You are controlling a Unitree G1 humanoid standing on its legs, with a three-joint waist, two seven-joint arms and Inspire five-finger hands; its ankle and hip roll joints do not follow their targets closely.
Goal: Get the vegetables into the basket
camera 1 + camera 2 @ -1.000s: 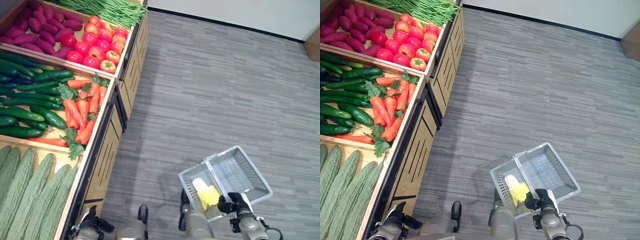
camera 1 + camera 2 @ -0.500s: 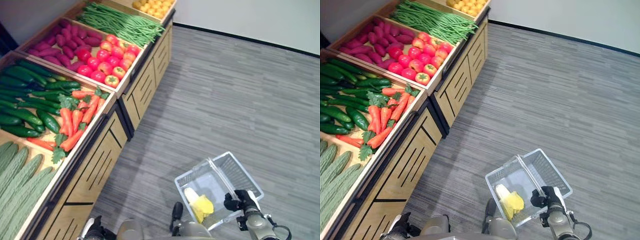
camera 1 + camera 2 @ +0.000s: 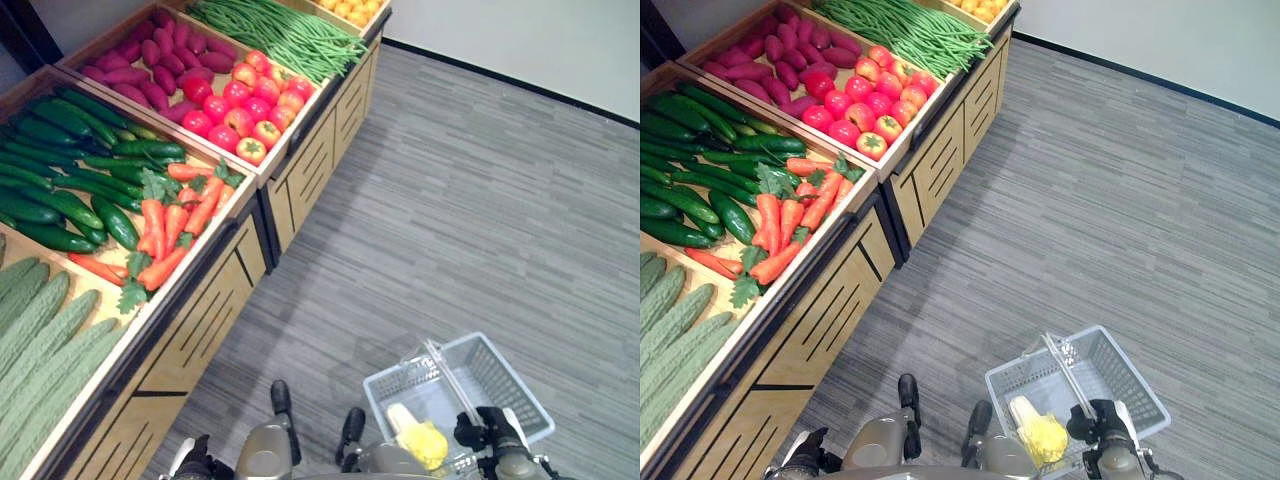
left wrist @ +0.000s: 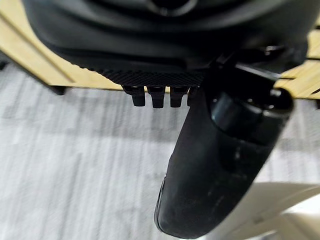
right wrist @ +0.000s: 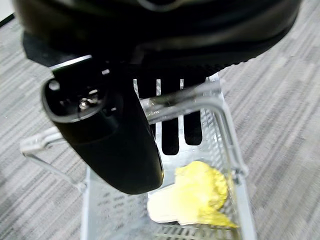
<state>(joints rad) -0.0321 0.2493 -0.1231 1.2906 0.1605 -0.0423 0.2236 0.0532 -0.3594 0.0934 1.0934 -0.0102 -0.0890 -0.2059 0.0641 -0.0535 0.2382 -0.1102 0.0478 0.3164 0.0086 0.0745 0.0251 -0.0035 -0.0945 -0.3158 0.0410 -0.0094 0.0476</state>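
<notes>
Grey basket [image 3: 1110,372] handle gripped by right hand [image 5: 165,107]; wrist view reveals left hand [image 4: 160,95] open, empty.

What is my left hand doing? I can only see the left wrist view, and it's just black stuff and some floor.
Observer: Your left hand hangs by the wooden stand, fingers spread, holding nothing.
Operator: Where's the basket?
Observer: Your right hand carries the basket by its handle, over the grey floor.
Operator: Is anything in it?
Observer: Yes, one yellow and white leafy vegetable lies inside.
Operator: What's on the stand?
Observer: Carrots sit at the near edge, beside the cucumbers.
</notes>
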